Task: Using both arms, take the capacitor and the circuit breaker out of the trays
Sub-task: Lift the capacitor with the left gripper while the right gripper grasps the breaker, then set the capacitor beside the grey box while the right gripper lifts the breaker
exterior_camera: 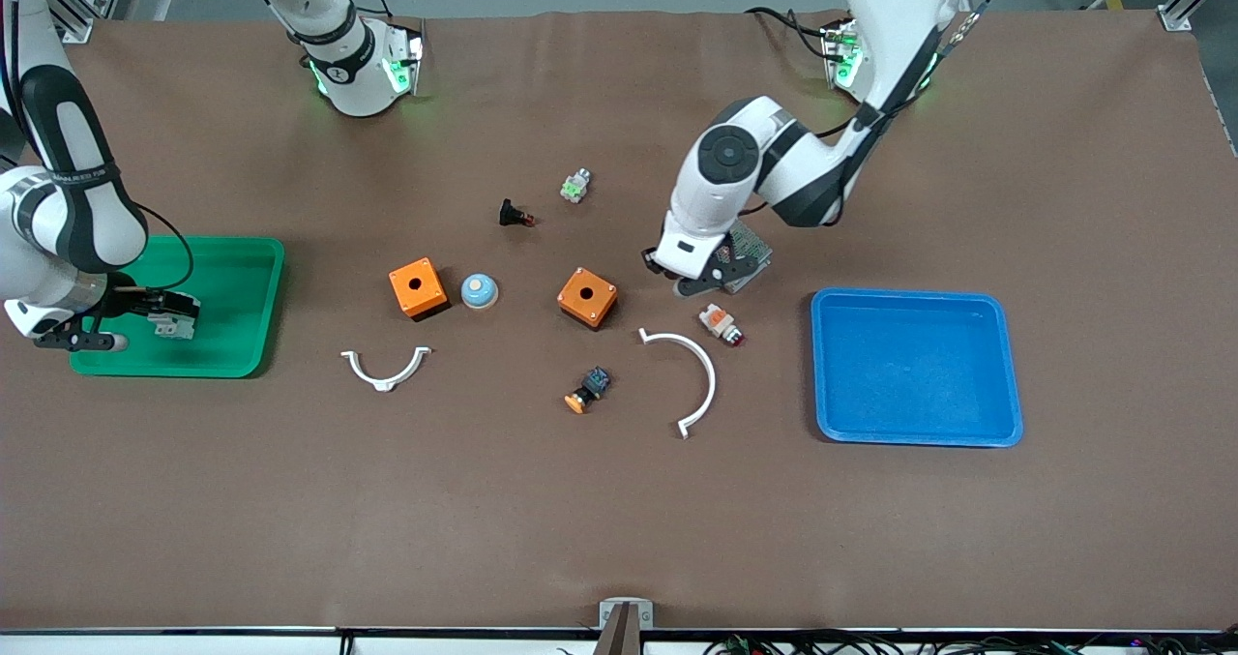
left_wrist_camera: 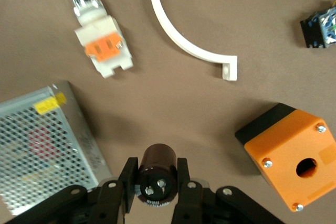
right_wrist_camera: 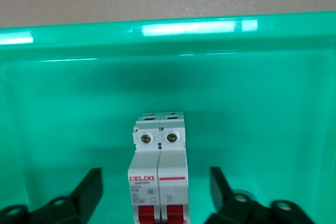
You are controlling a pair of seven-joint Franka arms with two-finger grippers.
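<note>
1. Left hand (left_wrist_camera: 156,195): closed on the capacitor (left_wrist_camera: 156,178), one finger (left_wrist_camera: 127,182) pressed to each side of the dark cylinder, its end with pale marks facing the wrist camera. In the front view the left hand (exterior_camera: 698,273) hung over the tabletop (exterior_camera: 619,520) between an orange box (exterior_camera: 587,297) and the blue tray (exterior_camera: 916,367).
2. Beside the left hand: a perforated metal case (left_wrist_camera: 44,145); a white-orange button part (left_wrist_camera: 100,40) and a white arc (left_wrist_camera: 186,30) lay on the tabletop nearby.
3. Right hand (right_wrist_camera: 157,203): spread wide, a finger (right_wrist_camera: 86,192) well clear of the breaker (right_wrist_camera: 158,174) on either side, touching neither face.
4. Breaker: lay between the open fingers on the floor of the green tray (right_wrist_camera: 168,30), red levers toward the wrist, screw end toward the tray wall. In the front view the right hand (exterior_camera: 155,314) sat over the green tray (exterior_camera: 242,297) at the right arm's end of the tabletop.
5. Blue tray: at the left arm's end.
</note>
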